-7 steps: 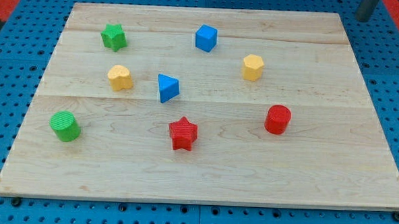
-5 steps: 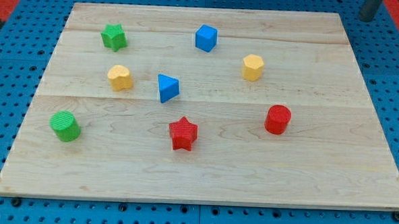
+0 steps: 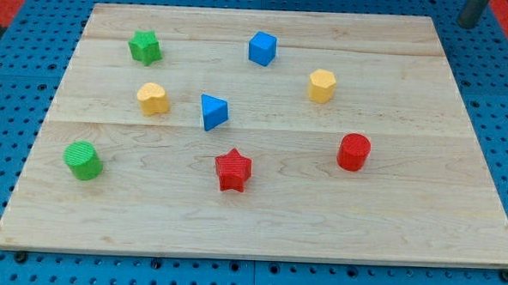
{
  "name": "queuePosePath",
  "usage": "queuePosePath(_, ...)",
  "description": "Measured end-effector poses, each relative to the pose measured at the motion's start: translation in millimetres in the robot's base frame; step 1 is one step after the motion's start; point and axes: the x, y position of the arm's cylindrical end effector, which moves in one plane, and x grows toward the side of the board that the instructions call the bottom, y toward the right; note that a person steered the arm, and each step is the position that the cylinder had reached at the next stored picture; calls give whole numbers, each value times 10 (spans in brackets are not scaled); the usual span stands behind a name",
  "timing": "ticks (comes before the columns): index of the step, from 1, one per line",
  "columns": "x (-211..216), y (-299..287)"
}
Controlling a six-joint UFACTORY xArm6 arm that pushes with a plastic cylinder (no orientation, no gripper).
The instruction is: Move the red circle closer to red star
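The red circle stands on the wooden board at the view's right of centre. The red star lies to its left and slightly lower, with a wide gap between them. My tip is at the view's top right corner, just off the board's edge, far above and to the right of the red circle. It touches no block.
A blue cube, a yellow hexagon, a blue triangle, a yellow block, a green star and a green circle also sit on the board. A blue pegboard surrounds the board.
My tip has barely moved at the top right corner. No block has moved.
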Motion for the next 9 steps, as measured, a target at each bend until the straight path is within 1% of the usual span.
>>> queuePosePath(3, 38, 5)
queuePosePath(4, 623, -129)
queuePosePath(5, 1162, -831)
queuePosePath(6, 1089, -1699)
queuePosePath(7, 1263, -1406)
queuePosePath(8, 2091, -998)
queuePosePath(9, 3011, -1084)
